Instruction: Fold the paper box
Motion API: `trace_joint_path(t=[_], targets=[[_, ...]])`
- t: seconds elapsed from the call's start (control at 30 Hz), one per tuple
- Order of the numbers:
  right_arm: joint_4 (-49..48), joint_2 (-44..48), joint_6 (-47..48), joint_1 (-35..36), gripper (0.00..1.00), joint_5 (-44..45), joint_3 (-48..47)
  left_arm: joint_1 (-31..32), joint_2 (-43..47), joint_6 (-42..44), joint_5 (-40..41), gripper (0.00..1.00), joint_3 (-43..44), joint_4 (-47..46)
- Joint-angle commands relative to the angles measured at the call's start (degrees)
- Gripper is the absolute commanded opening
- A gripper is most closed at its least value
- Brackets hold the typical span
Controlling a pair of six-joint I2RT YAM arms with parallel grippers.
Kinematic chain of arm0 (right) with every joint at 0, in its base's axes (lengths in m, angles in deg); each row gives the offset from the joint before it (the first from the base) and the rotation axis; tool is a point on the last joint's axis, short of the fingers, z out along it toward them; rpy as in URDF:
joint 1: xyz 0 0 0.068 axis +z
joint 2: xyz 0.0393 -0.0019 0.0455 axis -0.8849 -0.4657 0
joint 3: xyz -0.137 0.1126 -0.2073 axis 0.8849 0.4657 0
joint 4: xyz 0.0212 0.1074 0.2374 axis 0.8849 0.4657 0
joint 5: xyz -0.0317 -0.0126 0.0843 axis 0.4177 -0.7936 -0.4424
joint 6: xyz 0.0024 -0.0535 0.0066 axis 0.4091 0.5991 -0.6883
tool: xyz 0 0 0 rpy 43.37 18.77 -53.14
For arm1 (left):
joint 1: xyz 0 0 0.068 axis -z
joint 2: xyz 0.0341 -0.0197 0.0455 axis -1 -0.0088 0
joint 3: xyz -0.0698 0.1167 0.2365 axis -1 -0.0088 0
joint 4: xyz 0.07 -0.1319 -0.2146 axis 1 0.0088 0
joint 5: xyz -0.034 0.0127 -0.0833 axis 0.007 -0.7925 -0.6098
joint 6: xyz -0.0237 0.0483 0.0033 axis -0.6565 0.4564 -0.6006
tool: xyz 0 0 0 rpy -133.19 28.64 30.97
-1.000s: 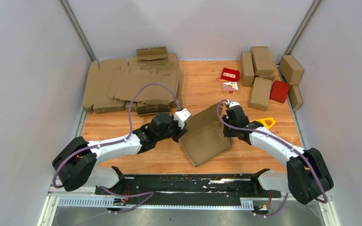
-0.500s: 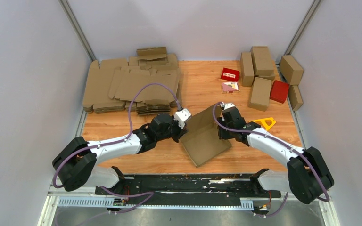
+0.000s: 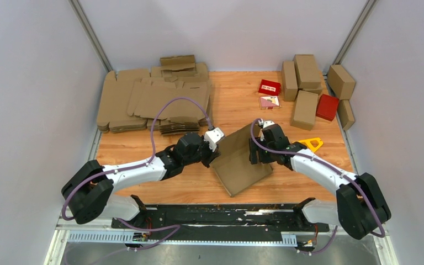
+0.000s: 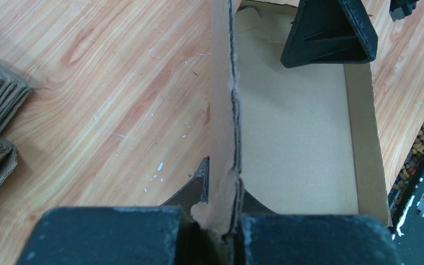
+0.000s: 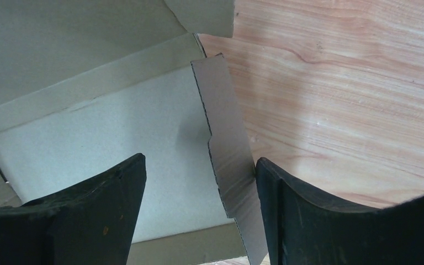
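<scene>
Paper box [image 3: 243, 163] sits on the table [image 3: 226, 105], centre of the near half, turned diagonal, between my 2 grippers. Left gripper [image 4: 221, 227] is pressed together on the box's upright left wall [image 4: 223, 110]. The cardboard edge runs straight out from between the pads, so that is a firm pinch on a double layer. From the left wrist I see the tray floor to the right of that wall and a low wall along the far side. 1 black finger [image 4: 326, 33] of my other arm is down inside the tray at the far end. Right gripper [image 5: 199, 193] is spread wide and grips nothing. From the right wrist, a side flap [image 5: 226, 149] with a perforated crease lies between the 2 fingers, close to the right finger; I can't tell if it touches. The left finger is over the pale inner panel. Elsewhere on the table: a stack of flat blanks [image 3: 143, 99] far left, finished brown boxes [image 3: 303, 83] and red boxes [image 3: 327, 106] far right, and a yellow object [image 3: 312, 143] just beside my right arm, all apart from the box.
</scene>
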Motion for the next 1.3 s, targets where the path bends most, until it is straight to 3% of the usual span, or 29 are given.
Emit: trace_joint_path(t=[0.0, 0.17, 0.23, 0.37, 0.77, 0.9, 1.1, 1.27], targets=[[-0.5, 1.8, -0.2, -0.9, 0.72, -5.5, -0.5, 0.2, -0.1, -0.4, -0.4, 0.03, 2.3, -0.5], [0.9, 3.1, -0.5, -1.1, 0.72, -5.3, -0.7, 0.2, 0.0, -0.3, -0.3, 0.02, 2.2, -0.5], [1.3, 3.6, -1.3, -2.2, 0.77, -5.6, -0.6, 0.2, 0.1, -0.3, -0.3, 0.03, 2.3, -0.4], [-0.9, 4.9, -2.5, -7.3, 0.83, -13.5, 1.4, 0.2, 0.2, -0.2, -0.2, 0.02, 2.3, -0.4], [-8.1, 9.9, -6.6, -15.9, 0.57, -24.9, 7.4, 0.2, 0.4, -0.3, -0.3, 0.03, 2.2, -0.4], [-8.6, 9.5, -7.2, -17.4, 0.51, -26.1, 7.9, 0.2, 0.7, -0.3, -0.2, 0.03, 2.1, -0.3], [-11.5, 7.9, -8.9, -19.9, 0.51, -29.8, 9.4, 0.2, 0.8, -0.3, -0.3, 0.03, 2.1, -0.3], [-13.5, 5.6, -9.7, -22.6, 0.41, -32.5, 9.9, 0.2, 0.8, -0.3, -0.6, 0.03, 2.1, -0.4]])
